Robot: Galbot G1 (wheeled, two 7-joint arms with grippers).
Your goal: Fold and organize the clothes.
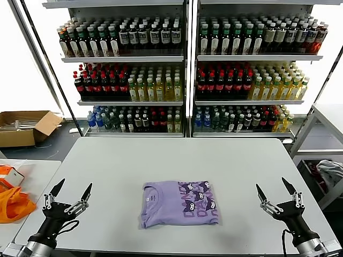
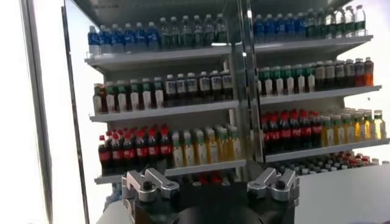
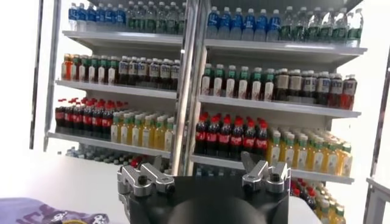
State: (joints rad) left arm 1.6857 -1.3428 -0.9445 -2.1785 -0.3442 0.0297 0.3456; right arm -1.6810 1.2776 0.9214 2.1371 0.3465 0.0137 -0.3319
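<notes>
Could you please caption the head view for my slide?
Folded lavender T-shirt on grey table, open left gripper and right gripper flanking it.

T-shirt (image 1: 179, 203): thin soft lavender cloth, matt, printed graphic. Table (image 1: 161, 160): smooth matt grey top. Box (image 1: 24, 127): brown cardboard. Bottles (image 1: 128, 88): glossy.

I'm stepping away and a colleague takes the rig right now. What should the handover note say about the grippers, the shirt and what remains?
Left gripper: open, empty, over the table's near left edge, clear of the shirt.
Right gripper: open, empty, over the near right side, also clear.
Lavender T-shirt: lies folded into a compact rectangle at the near centre of the grey table, collar label to the robot's left, purple-and-white print facing up on the right half.
Done: the folding looks complete.
Left: probably only a final tidy or placement, if any; edges look slightly uneven at the near left corner.
</notes>
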